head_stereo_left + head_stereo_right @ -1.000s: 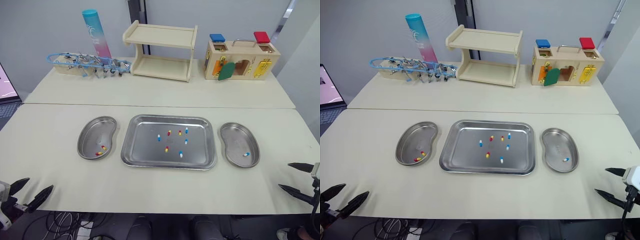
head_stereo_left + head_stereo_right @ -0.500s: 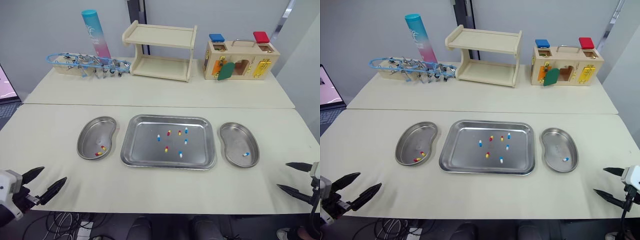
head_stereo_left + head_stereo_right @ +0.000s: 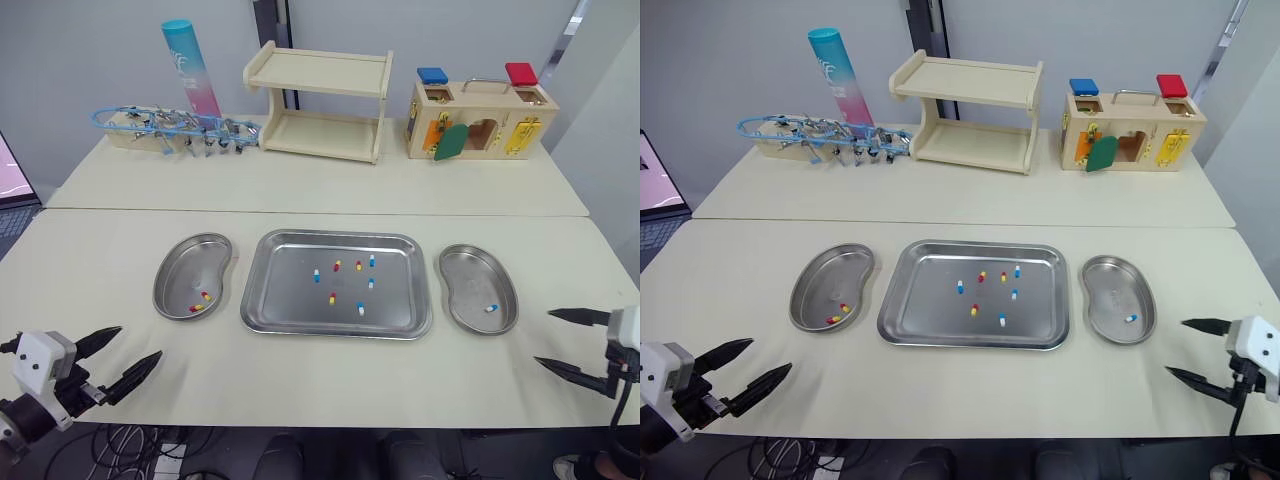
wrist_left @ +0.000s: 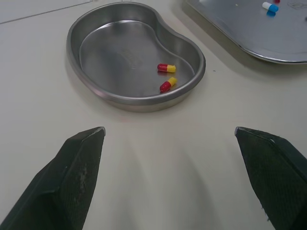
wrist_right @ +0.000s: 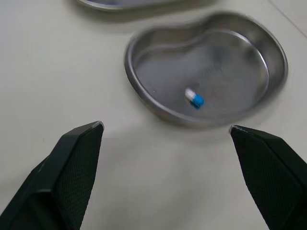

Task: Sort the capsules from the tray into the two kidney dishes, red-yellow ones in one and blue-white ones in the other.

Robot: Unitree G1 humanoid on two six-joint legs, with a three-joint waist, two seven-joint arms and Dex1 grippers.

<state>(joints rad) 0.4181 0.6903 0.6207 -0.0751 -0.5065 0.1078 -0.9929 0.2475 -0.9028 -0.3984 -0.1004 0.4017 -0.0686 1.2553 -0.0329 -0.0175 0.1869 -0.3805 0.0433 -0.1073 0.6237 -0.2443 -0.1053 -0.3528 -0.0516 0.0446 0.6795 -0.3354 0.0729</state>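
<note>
A steel tray (image 3: 335, 236) is sitting in the middle of a cream table (image 3: 300, 385). The left dish (image 3: 195, 262) is lying at its 9 o'clock and the right dish (image 3: 470, 272) at its 3 o'clock, each just beside it. Three red-yellow capsules (image 3: 332, 298) and four blue-white capsules (image 3: 317, 273) are lying scattered around the tray's centre. Two more red-yellow ones are resting in the left dish, and one blue-white one in the right dish. The left gripper (image 3: 139, 341) is hovering over bare table at the tray's 8 o'clock, fingers spread wide and holding nothing. The right gripper (image 3: 543, 337) is doing the same at 4 o'clock. A seam is running across at 12 o'clock, where a back table (image 3: 320, 185) is butting up. It is carrying a blue wire toy (image 3: 170, 128), a teal-and-pink tube (image 3: 193, 68), a wooden shelf (image 3: 320, 103) and a wooden lock box (image 3: 480, 122). A grey wall (image 3: 80, 60) is closing off the room behind. A pink screen (image 3: 652, 180) is glowing at 9 o'clock, and cables (image 3: 130, 440) are lying below the near edge.
</note>
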